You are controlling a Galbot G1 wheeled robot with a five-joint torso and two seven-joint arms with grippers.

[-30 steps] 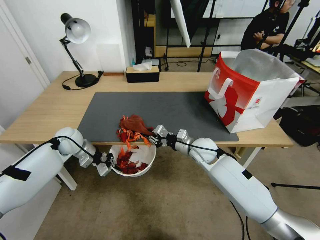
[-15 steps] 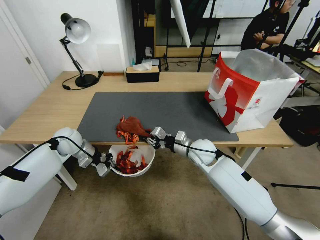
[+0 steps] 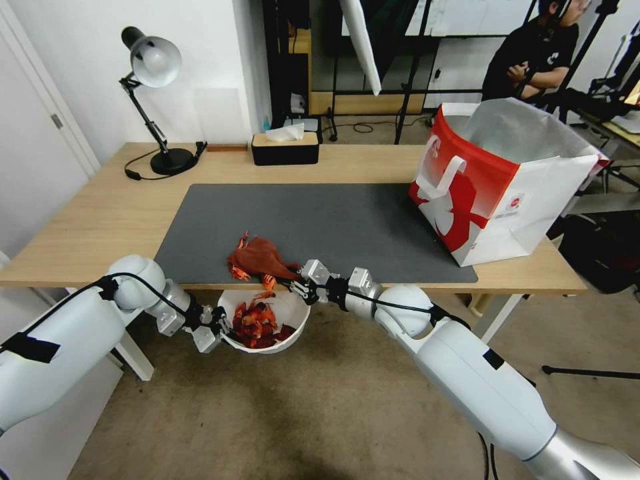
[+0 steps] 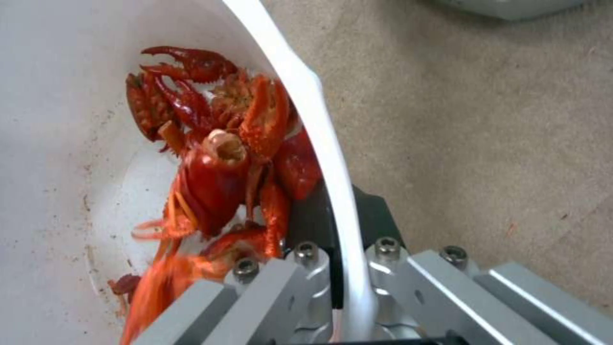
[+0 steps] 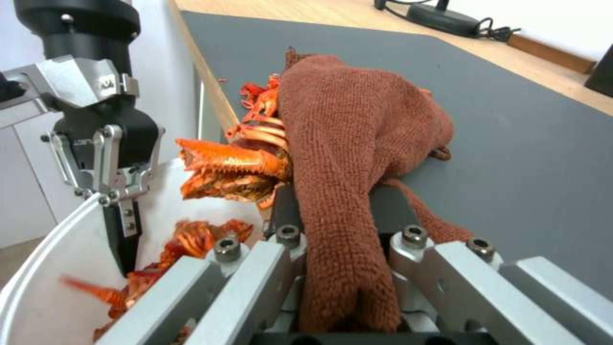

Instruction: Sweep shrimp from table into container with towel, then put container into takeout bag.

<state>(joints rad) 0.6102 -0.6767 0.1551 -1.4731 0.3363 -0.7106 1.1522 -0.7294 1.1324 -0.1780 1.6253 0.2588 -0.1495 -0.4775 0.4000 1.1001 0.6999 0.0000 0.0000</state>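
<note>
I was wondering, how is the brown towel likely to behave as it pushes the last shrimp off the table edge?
Probably floppy: the towel sags in a bunched heap from the right gripper, shut on its end. Its looped weave looks grippy, so it may snag legs of the shrimp. Being soft, it could ride over pieces instead of pushing them into the container.

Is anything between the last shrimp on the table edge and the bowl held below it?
Nothing visible. The shrimp sit at the table edge, the towel behind them in the right gripper. The bowl, clamped by the left gripper, is open directly beneath.
</note>
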